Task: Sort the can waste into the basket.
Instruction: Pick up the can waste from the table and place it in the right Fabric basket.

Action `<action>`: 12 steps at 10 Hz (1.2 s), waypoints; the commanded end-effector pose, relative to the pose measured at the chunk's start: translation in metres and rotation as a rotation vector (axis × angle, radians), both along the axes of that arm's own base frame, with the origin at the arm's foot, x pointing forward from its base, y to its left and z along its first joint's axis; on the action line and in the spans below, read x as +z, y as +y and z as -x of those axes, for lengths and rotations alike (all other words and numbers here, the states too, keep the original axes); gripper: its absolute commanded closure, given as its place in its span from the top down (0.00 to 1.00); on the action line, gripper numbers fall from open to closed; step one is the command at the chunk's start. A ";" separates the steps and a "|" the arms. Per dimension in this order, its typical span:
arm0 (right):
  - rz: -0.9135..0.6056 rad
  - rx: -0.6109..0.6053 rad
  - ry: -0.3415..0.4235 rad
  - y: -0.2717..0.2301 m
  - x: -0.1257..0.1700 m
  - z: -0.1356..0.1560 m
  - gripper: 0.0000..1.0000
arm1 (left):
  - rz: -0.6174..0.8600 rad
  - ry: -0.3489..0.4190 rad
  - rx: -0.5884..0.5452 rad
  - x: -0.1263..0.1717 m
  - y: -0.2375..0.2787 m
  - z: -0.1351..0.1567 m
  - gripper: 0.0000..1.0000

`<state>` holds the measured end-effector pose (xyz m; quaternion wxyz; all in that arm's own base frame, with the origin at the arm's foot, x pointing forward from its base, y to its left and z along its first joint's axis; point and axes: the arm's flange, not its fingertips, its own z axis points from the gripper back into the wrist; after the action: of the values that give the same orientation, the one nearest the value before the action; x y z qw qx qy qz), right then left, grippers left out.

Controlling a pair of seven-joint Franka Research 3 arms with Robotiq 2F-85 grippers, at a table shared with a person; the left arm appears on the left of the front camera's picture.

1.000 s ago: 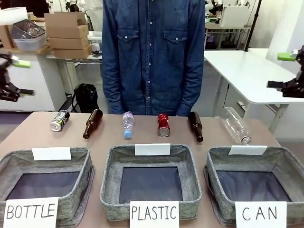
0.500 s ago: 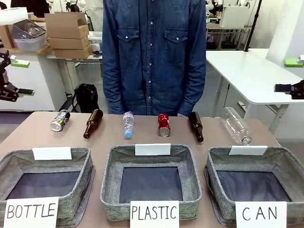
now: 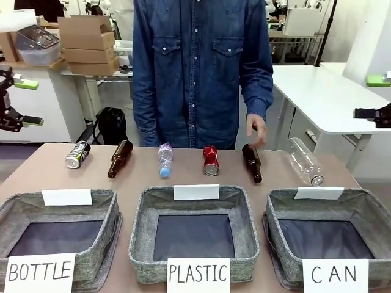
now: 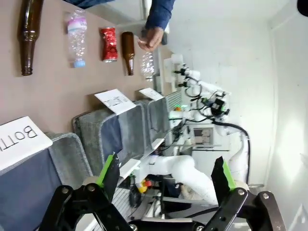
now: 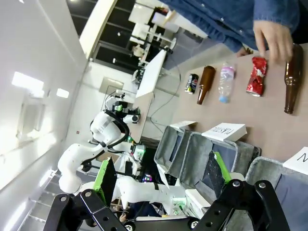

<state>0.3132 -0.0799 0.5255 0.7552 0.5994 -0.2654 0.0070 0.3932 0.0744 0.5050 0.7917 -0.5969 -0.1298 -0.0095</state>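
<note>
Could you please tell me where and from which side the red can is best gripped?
Probably across the middle of the red can, coming down from above: it lies on its side, one silver end facing the robot, leaving both curved flanks free.

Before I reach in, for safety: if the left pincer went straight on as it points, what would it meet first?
Probably the rim of the CAN basket, though depth is unclear; the left pincer may pass above it toward the right arm.
</note>
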 end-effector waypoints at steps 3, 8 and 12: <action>-0.010 0.004 -0.038 0.000 0.002 -0.005 1.00 | -0.692 -0.012 0.075 -0.013 -0.027 -0.138 1.00; -0.010 0.004 -0.038 0.000 0.002 -0.005 1.00 | -1.139 0.081 0.130 -0.113 -0.043 -0.219 1.00; -0.010 0.004 -0.038 0.000 0.002 -0.005 1.00 | -1.003 0.072 0.189 -0.138 -0.035 -0.231 1.00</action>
<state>0.3134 -0.0813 0.5259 0.7544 0.6000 -0.2661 0.0091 0.6195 0.0413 0.3534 0.9900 -0.0850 -0.1121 0.0122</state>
